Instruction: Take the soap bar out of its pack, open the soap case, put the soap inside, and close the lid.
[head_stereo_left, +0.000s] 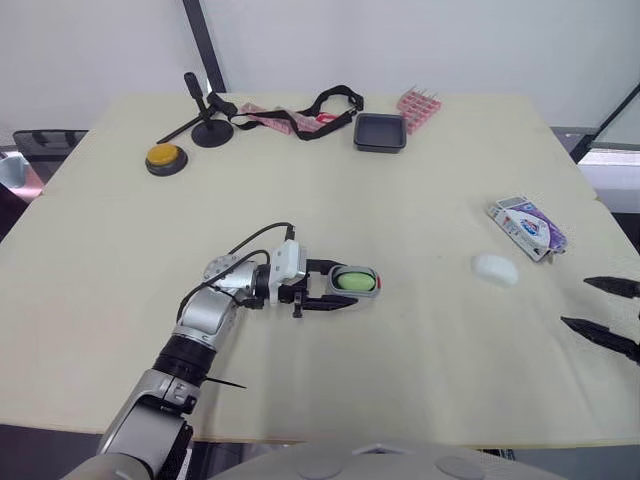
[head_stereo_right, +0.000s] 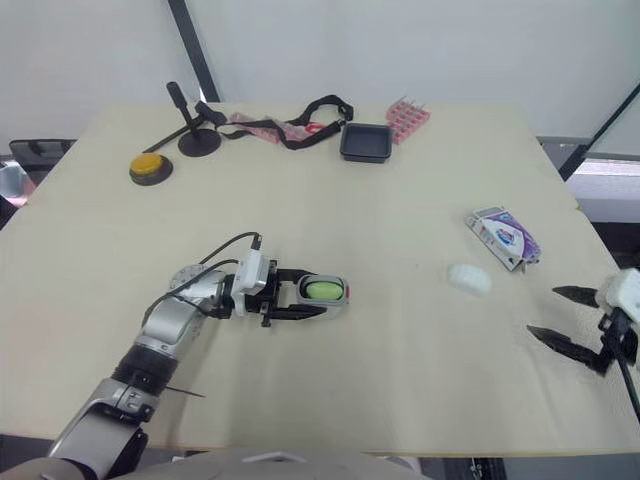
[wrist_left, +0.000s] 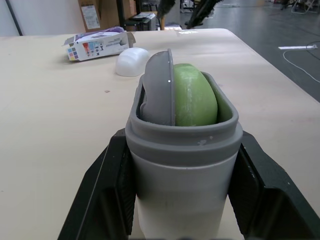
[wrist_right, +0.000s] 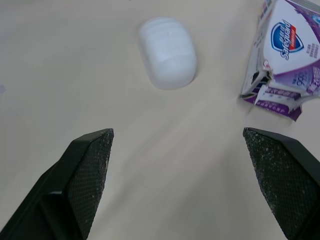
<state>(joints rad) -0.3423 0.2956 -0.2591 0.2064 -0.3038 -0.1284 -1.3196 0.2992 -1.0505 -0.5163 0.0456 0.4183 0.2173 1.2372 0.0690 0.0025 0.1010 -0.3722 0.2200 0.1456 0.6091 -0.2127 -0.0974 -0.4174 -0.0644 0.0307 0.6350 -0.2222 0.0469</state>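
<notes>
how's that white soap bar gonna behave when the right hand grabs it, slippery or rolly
The soap bar looks smooth and rounded, so it may slip from a pinch. It lies flat on the table, so rolling seems unlikely, though a push would probably slide it. Probably stiff, not floppy.

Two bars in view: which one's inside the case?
The green oval bar, inside the grey plastic soap case held by the left gripper. The white oval bar lies bare on the table near the purple-and-white pack.
</notes>
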